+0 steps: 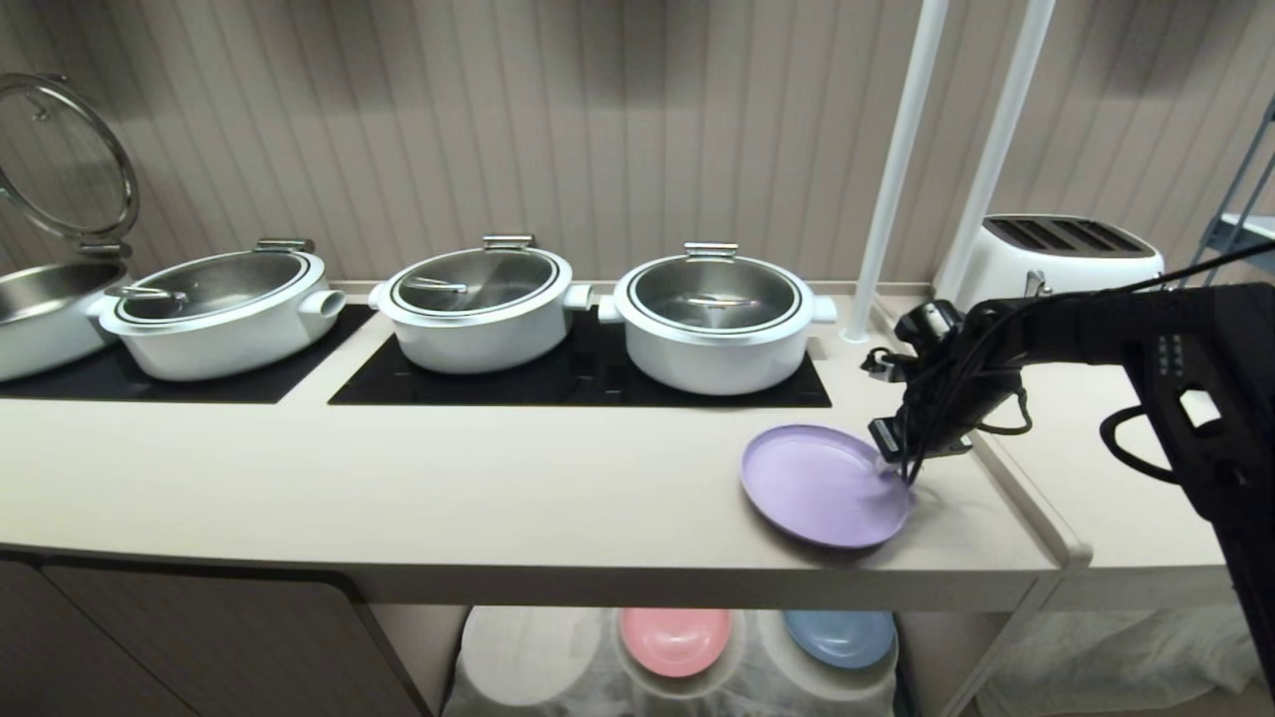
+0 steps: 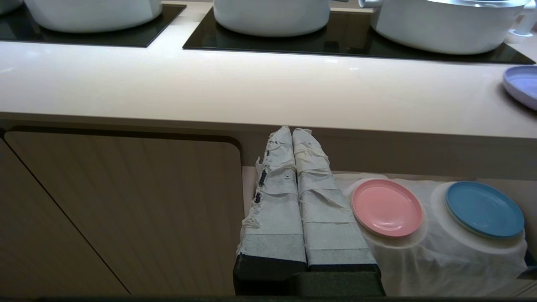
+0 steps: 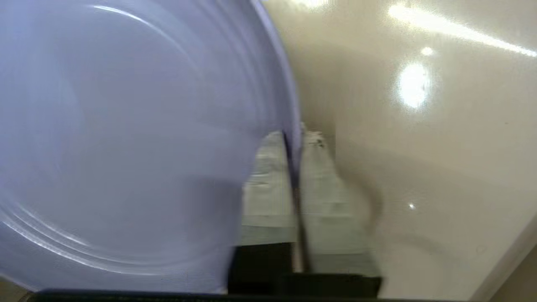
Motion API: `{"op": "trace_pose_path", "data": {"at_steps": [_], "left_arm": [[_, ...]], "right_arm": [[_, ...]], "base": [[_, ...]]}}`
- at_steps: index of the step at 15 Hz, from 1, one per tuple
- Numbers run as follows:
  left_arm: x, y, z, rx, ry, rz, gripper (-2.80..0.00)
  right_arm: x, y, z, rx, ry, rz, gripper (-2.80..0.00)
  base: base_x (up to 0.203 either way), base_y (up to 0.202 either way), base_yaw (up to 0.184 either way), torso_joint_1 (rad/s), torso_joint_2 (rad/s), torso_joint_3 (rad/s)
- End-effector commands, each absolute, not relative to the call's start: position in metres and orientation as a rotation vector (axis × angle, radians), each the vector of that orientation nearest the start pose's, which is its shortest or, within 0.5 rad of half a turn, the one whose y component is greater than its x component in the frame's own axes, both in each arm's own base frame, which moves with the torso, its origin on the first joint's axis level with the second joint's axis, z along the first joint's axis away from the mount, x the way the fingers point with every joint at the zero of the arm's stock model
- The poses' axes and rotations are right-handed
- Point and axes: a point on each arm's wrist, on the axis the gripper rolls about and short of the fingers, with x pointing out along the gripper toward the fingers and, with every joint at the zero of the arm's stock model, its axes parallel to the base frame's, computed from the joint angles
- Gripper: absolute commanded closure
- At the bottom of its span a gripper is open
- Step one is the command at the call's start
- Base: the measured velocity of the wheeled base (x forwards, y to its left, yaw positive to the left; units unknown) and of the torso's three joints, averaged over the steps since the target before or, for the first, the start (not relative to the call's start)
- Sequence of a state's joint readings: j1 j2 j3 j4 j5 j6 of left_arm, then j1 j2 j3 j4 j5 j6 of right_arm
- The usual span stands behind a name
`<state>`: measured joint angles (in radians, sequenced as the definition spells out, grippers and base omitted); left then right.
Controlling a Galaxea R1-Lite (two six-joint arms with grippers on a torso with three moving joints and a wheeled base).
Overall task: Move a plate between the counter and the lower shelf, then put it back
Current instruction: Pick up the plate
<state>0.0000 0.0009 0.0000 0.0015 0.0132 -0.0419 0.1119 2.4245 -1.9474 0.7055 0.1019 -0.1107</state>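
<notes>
From my remote station I see the plate [image 1: 823, 485], a round shallow disc of matte lilac plastic with a low raised rim, at the right end of the counter [image 1: 398, 478], near its rounded front edge. Being round, it has no long axis I can name. Its hollow side faces up, and it seems to be tilted a little, the right edge higher, though I cannot tell this for sure.

The right gripper [image 1: 901, 468] comes down on the right side of the plate. In the right wrist view its two fingers [image 3: 327, 197], wrapped in wrinkled pale tape, are pressed together on the thin rim, one on the inside and one on the outside, so it is pinching the plate.

The counter is smooth cream material with a soft shine, and it has black flat hob panels [image 1: 583, 373] set into it. On these stand white round pots [image 1: 712, 329] with steel-rimmed glass lids.

Below, the lower shelf [image 2: 423, 260] is covered with creased white cloth over round mounds. A pink plate [image 2: 387, 207] and a blue plate [image 2: 484, 209] lie there side by side, each on its own mound.

The left gripper [image 2: 292, 138] hangs in front of the cabinet below the counter edge, its taped fingers touching each other with nothing between them.
</notes>
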Motion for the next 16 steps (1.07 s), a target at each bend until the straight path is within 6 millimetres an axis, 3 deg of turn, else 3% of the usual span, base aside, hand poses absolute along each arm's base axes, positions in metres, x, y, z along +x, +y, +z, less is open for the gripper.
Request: {"op": "trace_pose_path", "data": {"at_steps": [1,9,13,16], "left_arm": [[-0.023,0.0,0.075,-0.043,0.003,0.014,0.0],[-0.023,0.0,0.075,-0.041,0.003,0.014,0.0],[-0.023,0.0,0.075,-0.042,0.003,0.014,0.0],[-0.023,0.0,0.075,-0.042,0.003,0.014,0.0]], "right_arm": [[0.448,0.055,0.098,-0.109,1.165,0.258,0.0],[0.426,0.057,0.112,-0.11,1.188,0.263,0.0],[0.414,0.061,0.125,-0.002,1.189,0.197,0.0],[0.394,0.059,0.135,0.051,1.207,0.16,0.0]], "base": [[0.0,0.0,0.0,0.0,0.0,0.0],[0.0,0.0,0.0,0.0,0.0,0.0],[0.0,0.0,0.0,0.0,0.0,0.0],[0.0,0.0,0.0,0.0,0.0,0.0]]}}
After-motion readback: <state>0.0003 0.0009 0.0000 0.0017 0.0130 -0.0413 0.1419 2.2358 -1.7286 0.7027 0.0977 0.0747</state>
